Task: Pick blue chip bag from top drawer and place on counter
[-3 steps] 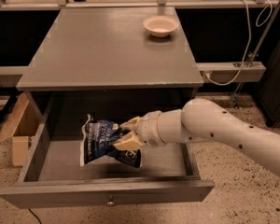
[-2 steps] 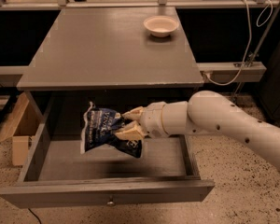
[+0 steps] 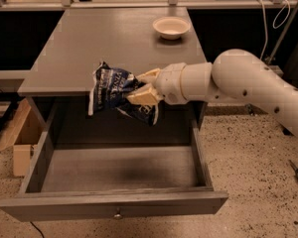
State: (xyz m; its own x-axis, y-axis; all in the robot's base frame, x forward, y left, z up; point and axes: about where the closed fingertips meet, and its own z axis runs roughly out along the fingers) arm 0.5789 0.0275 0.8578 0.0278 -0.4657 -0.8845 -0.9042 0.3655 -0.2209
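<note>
The claw (image 3: 138, 87) is clenched on the right part of the blue chip bag (image 3: 113, 88), one finger above it and one below. The bag hangs in the air over the open top drawer (image 3: 114, 205), level with the front edge of the counter (image 3: 104, 38). It is crumpled, and its long axis slants from upper left down to lower right. A white bowl (image 3: 171, 27) sits on the counter's far right.

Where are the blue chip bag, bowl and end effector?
blue chip bag (image 3: 109, 83): camera view, middle of its printed face.
bowl (image 3: 171, 28): camera view, its inner hollow.
end effector (image 3: 135, 88): camera view, between its fingertips, at front edge of the counter (image 3: 79, 53).
</note>
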